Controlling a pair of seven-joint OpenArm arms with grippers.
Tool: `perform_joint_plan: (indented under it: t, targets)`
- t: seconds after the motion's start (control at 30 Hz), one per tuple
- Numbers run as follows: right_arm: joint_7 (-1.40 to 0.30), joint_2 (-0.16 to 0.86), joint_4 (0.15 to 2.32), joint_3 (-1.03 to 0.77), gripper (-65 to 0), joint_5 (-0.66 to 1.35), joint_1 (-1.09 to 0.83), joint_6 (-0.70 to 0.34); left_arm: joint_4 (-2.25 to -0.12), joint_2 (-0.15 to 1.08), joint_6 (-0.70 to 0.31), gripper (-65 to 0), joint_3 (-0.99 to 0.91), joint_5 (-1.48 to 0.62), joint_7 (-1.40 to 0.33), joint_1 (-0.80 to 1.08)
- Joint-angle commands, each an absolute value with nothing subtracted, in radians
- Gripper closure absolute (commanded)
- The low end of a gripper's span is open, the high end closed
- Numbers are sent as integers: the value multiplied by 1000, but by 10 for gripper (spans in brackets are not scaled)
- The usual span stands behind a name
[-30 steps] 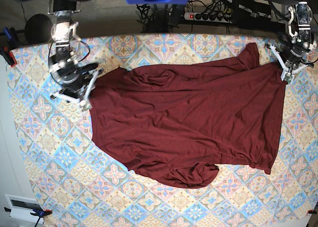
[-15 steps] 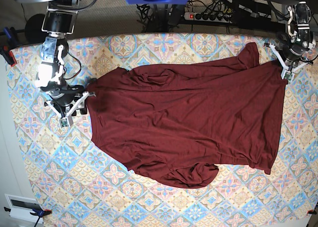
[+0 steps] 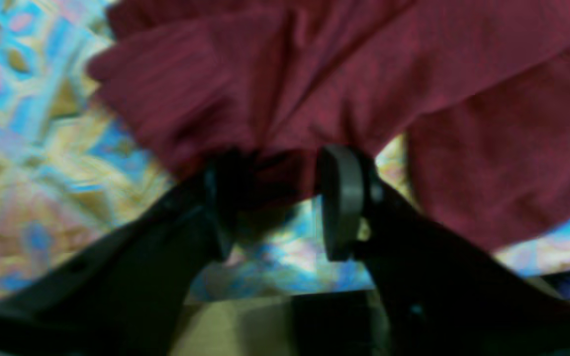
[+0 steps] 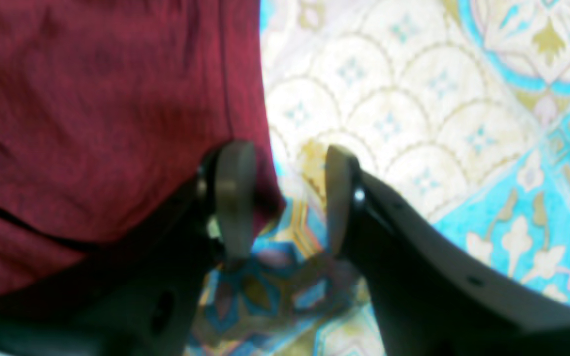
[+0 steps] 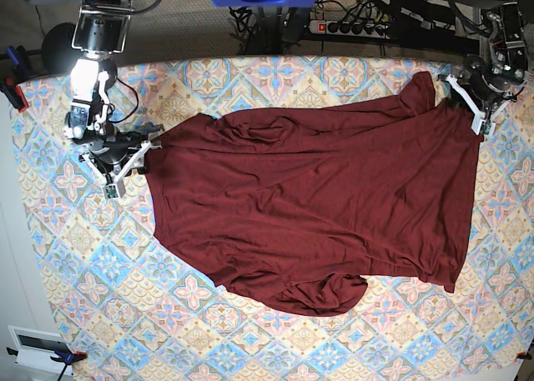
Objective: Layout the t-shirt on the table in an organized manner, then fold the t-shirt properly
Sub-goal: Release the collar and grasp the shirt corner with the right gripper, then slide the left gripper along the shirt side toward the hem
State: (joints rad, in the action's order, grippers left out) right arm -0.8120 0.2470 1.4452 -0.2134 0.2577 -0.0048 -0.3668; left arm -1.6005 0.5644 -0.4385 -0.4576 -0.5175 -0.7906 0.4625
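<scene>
The dark maroon t-shirt [image 5: 317, 198] lies spread over the patterned table [image 5: 83, 256], with a crumpled fold along its near hem and a bunched corner at the far right. My left gripper [image 5: 467, 104] sits at that far right corner. In the left wrist view its jaws stand open [image 3: 280, 198], with bunched fabric [image 3: 314, 74] reaching between the fingertips. My right gripper [image 5: 131, 166] is at the shirt's left edge, open [image 4: 287, 198]. The hem [image 4: 92, 99] lies against one finger [image 4: 235, 198], and tablecloth [image 4: 413, 99] shows in the gap.
A power strip with cables [image 5: 350, 27] runs beyond the far table edge. Clamps [image 5: 10, 85] grip the left edge. A white device [image 5: 37, 348] sits off the near left corner. Bare cloth surrounds the shirt on the left and near sides.
The left gripper's jaws have opened at the right corner. The right gripper has moved down at the shirt's left edge and a little sideways.
</scene>
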Motion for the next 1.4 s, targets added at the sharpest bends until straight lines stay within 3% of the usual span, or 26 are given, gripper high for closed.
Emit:
perform_joint_plan:
  t: [0.0, 0.23, 0.47, 0.53, 0.7, 1.0, 1.37]
  targets:
    - [-812, 259, 1455, -199, -226, 254, 2, -372, -1615, 590, -424, -295, -532, -553, -769, 460]
    - [-808, 259, 1458, -119, -226, 254, 1, -372, -1609, 588, -424, -311, -739, -776, -923, 406]
    - [-805, 257, 1448, -64, -219, 254, 2, -372, -1460, 588, -424, -311, -808, -780, -967, 263]
    - [-805, 257, 1434, -58, -180, 254, 2, -372, -1405, 588, -424, -311, -806, -774, -964, 217]
    - [-802, 257, 1376, -71, 0, 254, 4, -372, -1325, 565, -424, -311, -748, -644, -963, 74]
    - [-803, 280, 1374, -297, 0, 252, 30, -372, -1279, 421, -424, -313, -737, -363, -941, -139]
    - [-800, 380, 1363, -331, 0, 252, 85, -372, -1236, 380, -424, -313, -584, -269, -803, -173]
